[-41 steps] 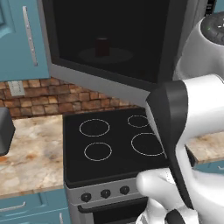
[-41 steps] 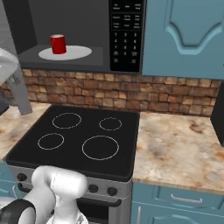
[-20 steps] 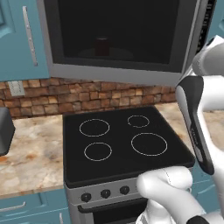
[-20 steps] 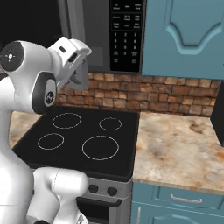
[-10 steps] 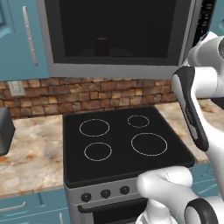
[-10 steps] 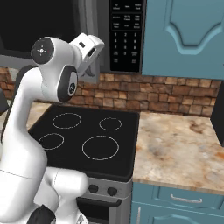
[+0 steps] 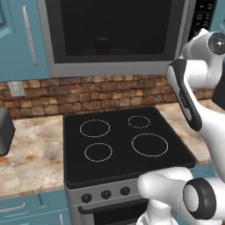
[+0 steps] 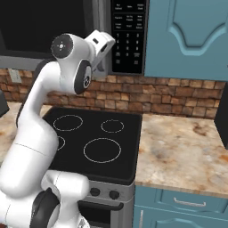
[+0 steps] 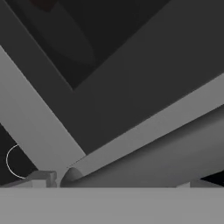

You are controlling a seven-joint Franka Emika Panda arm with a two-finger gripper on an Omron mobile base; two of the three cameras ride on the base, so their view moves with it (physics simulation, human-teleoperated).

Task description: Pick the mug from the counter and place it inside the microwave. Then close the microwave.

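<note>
At the far left of the left base view a dark boxy appliance (image 7: 4, 132) sits on the speckled counter (image 7: 33, 154), well apart from the work. Moving right, the microwave (image 7: 116, 37) hangs above the black stovetop (image 7: 123, 140), and its dark-windowed door (image 7: 112, 28) is still ajar, its right side standing out from the frame. Through the glass a dim reddish shape, which I take to be the mug (image 7: 102, 45), stands inside the cavity, so the placing step reads as done and the closing step is the one in hand. Further right, the white arm (image 7: 193, 94) reaches up beside the keypad (image 7: 203, 13). In the right base view the gripper (image 8: 103, 46) is pressed close to the door's long grey handle (image 9: 148, 151), which the hand view shows lying right across its front. The fingertips are hidden, so I cannot tell how wide they stand or whether they hold anything. The next move probably calls for a last firm push to seat the door, then a clean retreat away from the handle.
</note>
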